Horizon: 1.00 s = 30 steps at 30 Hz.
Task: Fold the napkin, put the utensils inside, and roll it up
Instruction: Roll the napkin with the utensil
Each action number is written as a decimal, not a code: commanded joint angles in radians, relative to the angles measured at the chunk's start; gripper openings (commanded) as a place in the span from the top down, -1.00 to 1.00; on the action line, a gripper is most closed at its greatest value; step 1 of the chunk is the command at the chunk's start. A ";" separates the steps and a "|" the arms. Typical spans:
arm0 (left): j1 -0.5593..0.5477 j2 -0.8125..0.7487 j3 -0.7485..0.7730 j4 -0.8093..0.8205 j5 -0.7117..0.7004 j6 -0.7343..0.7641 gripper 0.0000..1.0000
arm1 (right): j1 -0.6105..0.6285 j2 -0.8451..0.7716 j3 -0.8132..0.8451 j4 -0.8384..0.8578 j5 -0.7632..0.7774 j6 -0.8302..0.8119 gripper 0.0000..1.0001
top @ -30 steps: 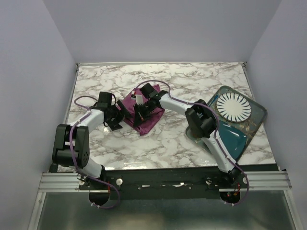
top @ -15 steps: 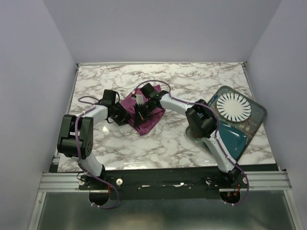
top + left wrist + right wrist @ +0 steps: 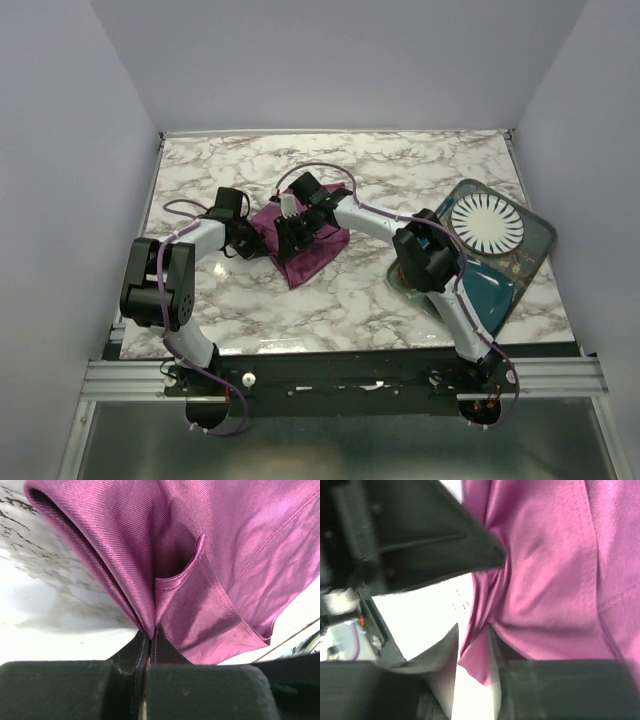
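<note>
While the napkin (image 3: 308, 250) lies bunched left of centre in the top view on the marble desk (image 3: 400, 170), I see my left claw (image 3: 149, 636) pinched closed on its folded edge and my right claw (image 3: 473, 647) opening at a corner.

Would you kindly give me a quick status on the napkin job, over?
Left gripper shut on the napkin fold. Right gripper opening at its edge. Knife not in sight. Nothing blocking; plate sits apart.
</note>
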 commanded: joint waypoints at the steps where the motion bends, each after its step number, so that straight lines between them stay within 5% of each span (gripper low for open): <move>1: -0.004 0.018 0.008 -0.074 -0.018 0.027 1.00 | 0.047 -0.116 -0.045 -0.031 0.156 -0.090 0.11; 9: -0.006 0.017 0.031 -0.102 0.018 0.014 1.00 | 0.163 -0.226 -0.183 0.061 0.495 -0.154 -0.35; 21: -0.002 0.008 0.037 -0.117 0.034 -0.003 1.00 | 0.318 -0.197 -0.260 0.159 0.912 -0.211 -0.37; 30: 0.001 0.014 0.028 -0.111 0.041 -0.007 1.00 | 0.334 -0.243 -0.294 0.179 0.963 -0.216 -0.37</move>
